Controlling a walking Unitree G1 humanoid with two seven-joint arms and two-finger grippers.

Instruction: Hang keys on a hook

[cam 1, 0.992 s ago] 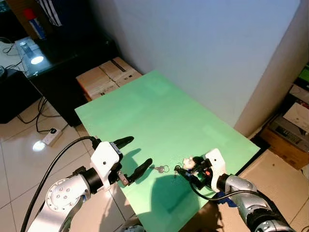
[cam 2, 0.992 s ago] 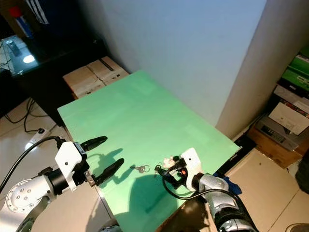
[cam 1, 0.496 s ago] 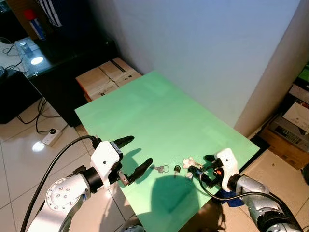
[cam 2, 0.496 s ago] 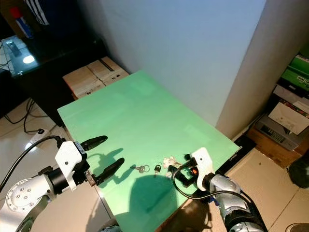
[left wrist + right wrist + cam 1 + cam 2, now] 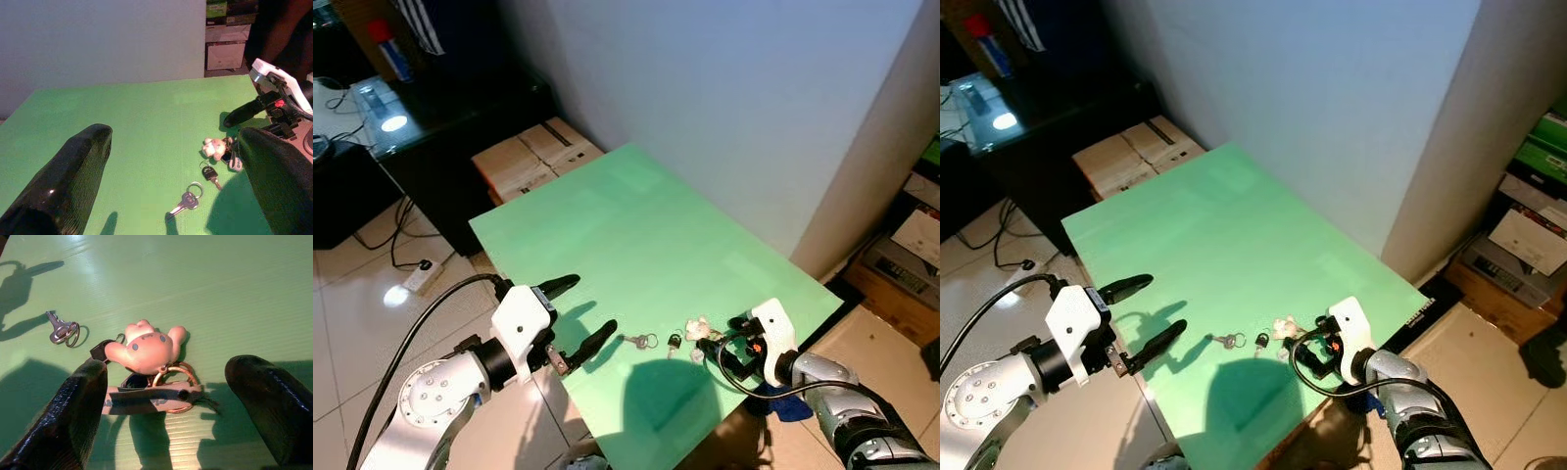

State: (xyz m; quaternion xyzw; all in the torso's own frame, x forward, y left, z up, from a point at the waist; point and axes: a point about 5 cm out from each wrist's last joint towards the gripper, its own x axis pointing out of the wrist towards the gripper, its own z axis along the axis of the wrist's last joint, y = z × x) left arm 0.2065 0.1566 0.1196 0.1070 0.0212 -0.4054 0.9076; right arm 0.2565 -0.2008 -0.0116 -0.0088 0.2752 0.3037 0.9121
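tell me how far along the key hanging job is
Nothing looks done yet: the small silver keys, the black-headed key and the pink plush keychain bunch all lie on the green table. In hand: the right gripper sits open around the bunch, not gripping. The left gripper hovers open nearby. Left: grasp, lift, and hang.

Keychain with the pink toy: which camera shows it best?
Right wrist view: the pink toy keychain lies large between the open right gripper fingers, ring and strap visible. Left wrist view shows it small beyond the silver key. Both eye views show a tiny pale blob.
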